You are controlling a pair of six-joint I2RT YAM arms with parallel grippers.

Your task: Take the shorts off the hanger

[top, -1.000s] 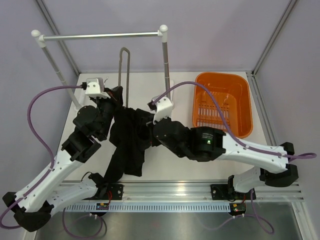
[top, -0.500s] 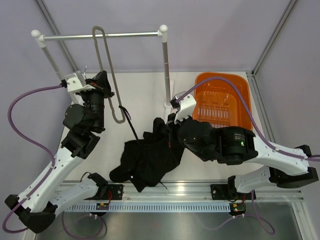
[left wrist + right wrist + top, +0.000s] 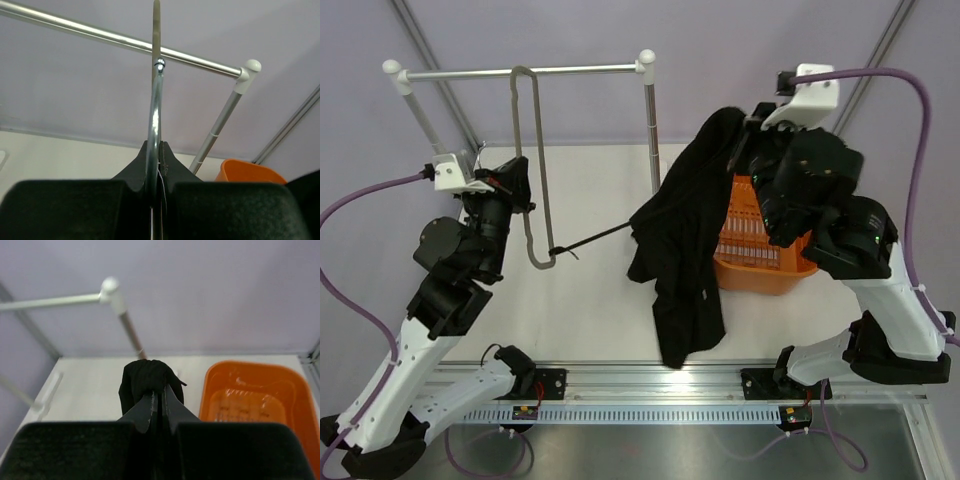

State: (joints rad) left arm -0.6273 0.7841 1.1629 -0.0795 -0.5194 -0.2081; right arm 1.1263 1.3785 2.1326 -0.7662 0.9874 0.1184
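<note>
Top external: right pincer [image 3: 748, 135] raised high, clamping shorts [image 3: 685, 230]; left pincer [image 3: 520, 188] gripping hanger [image 3: 155, 110]

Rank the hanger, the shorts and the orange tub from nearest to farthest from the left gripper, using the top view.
1. The hanger: clamped in the left gripper, at the left.
2. The shorts: centre-right, hanging from the right gripper.
3. The orange tub: far right, partly hidden by the shorts.

Right hand [image 3: 161, 399] tight on black shorts [image 3: 148, 380], orange tub [image 3: 222, 382] alongside.
</note>
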